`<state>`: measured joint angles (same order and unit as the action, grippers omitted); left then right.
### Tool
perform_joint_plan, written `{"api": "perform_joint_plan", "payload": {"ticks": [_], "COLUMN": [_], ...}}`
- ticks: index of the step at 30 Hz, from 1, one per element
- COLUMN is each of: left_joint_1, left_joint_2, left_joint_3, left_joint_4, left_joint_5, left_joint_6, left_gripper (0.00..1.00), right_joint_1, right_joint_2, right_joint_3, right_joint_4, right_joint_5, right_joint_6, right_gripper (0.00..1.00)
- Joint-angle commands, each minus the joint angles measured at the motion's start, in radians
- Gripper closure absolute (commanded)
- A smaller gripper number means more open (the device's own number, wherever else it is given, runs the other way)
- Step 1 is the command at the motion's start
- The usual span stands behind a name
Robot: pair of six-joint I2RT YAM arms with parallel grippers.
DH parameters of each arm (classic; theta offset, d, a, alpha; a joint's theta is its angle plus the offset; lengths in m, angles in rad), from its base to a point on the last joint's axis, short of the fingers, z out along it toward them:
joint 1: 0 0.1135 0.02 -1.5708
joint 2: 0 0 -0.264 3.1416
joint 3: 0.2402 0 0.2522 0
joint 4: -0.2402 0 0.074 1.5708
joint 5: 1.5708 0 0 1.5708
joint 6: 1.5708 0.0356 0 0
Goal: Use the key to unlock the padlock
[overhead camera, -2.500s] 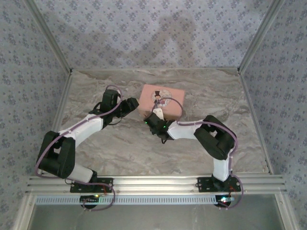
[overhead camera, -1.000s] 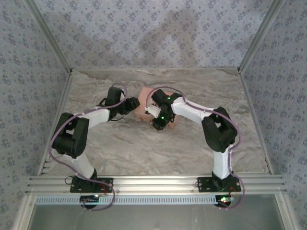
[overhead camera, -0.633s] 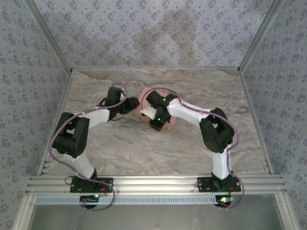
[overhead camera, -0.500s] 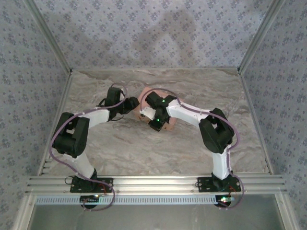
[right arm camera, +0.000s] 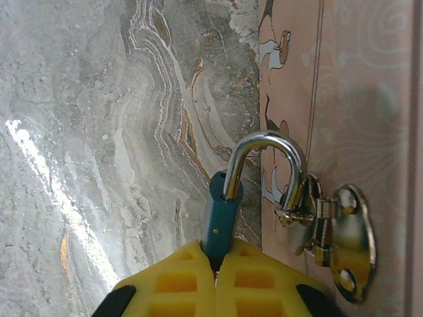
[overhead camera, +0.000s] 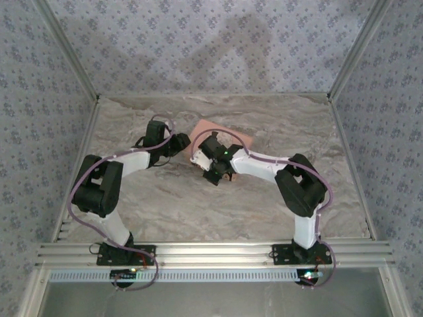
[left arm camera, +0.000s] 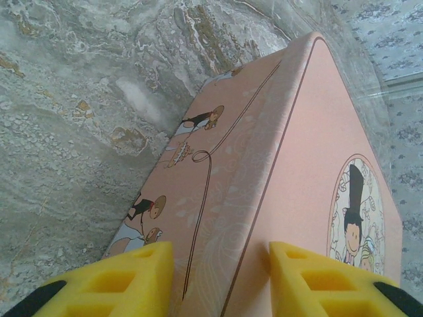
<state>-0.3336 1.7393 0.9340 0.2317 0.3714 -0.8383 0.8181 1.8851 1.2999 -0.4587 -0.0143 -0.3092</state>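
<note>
The padlock [right arm camera: 221, 214] has a teal body and a silver shackle [right arm camera: 264, 142]. One leg of the shackle sits in the body. The other leg ends in the metal hasp [right arm camera: 340, 238] on the pink tin [right arm camera: 357, 99], apart from the body. My right gripper [right arm camera: 215, 254] is shut on the padlock body, in front of the tin [overhead camera: 231, 135] in the top view [overhead camera: 213, 173]. My left gripper [left arm camera: 221, 264] pinches the tin's [left arm camera: 297, 165] near corner, one yellow finger on the side wall and one on the lid. The key is hidden.
The tin lies at an angle on the marble tabletop [overhead camera: 165, 205], near the back middle. Patterned walls [overhead camera: 39, 132] close off the left, right and back. An aluminium rail [overhead camera: 211, 254] runs along the near edge. Bare marble lies to the right and in front of the arms.
My right wrist has risen a little at the front of the tin, covering part of the lid. The left arm has stayed at the tin's left end.
</note>
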Motion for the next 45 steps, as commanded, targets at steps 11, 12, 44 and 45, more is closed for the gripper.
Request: {"api": "perform_joint_plan", "payload": {"ticks": [11, 12, 44, 45], "left_joint_1": [-0.027, -0.027, -0.013, -0.015], "left_joint_2": [0.001, 0.002, -0.760, -0.777], "left_joint_3": [-0.016, -0.017, -0.286, -0.289], "left_joint_4": [-0.073, -0.069, -0.437, -0.463], "left_joint_5": [0.061, 0.062, -0.241, -0.253], "left_joint_6": [-0.011, -0.014, 0.118, 0.127], "left_gripper": [0.61, 0.61, 0.02, 0.02], "right_joint_1": [0.006, 0.005, -0.201, -0.239], "right_joint_2": [-0.125, -0.118, -0.856, -0.882], "right_joint_3": [0.024, 0.027, -0.469, -0.485], "right_joint_4": [0.057, 0.054, 0.006, -0.003], "right_joint_5": [-0.045, -0.049, 0.012, 0.013], "right_joint_6": [-0.133, -0.133, 0.462, 0.490], "right_gripper": [1.00, 1.00, 1.00, 1.00]}}
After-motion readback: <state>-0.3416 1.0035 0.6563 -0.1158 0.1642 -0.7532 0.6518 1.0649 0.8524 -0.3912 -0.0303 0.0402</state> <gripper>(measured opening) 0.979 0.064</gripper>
